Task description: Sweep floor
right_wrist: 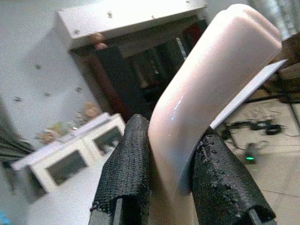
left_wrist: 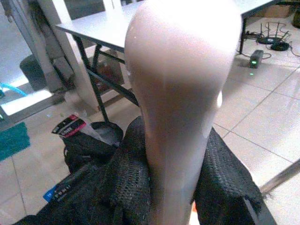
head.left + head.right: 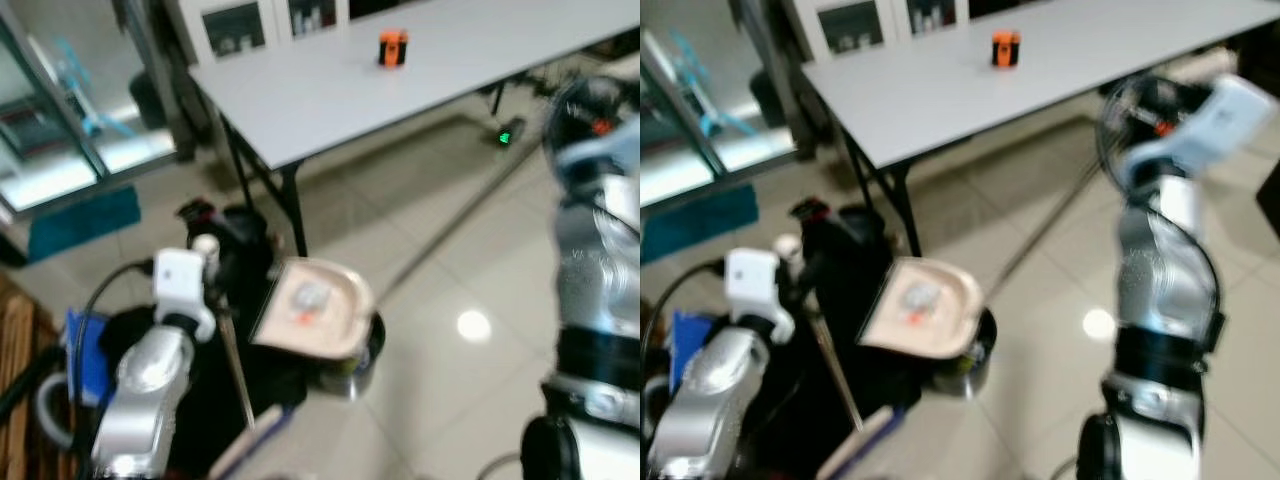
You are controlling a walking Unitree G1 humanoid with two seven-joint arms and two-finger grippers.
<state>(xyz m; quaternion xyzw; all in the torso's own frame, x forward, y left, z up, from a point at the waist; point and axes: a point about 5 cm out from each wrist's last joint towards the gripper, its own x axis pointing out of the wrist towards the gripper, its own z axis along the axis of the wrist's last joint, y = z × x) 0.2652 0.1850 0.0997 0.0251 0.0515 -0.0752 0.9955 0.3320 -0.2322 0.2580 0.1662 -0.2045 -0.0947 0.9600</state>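
Firmly clamped, dustpan handle (image 2: 180, 117) in right hand

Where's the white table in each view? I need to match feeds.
Left eye: white table across the top, centre to right.
Right eye: same, across the top.
Left wrist: behind the pink handle.
Right wrist: probably the pale surface before the glass-door cabinet.
Shared landmark: that cabinet, behind the table.

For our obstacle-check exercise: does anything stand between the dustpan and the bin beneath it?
Nothing visible does. The beige plastic dustpan, held by the right end effector, hangs tilted directly over the round dark bin, hiding part of its rim.
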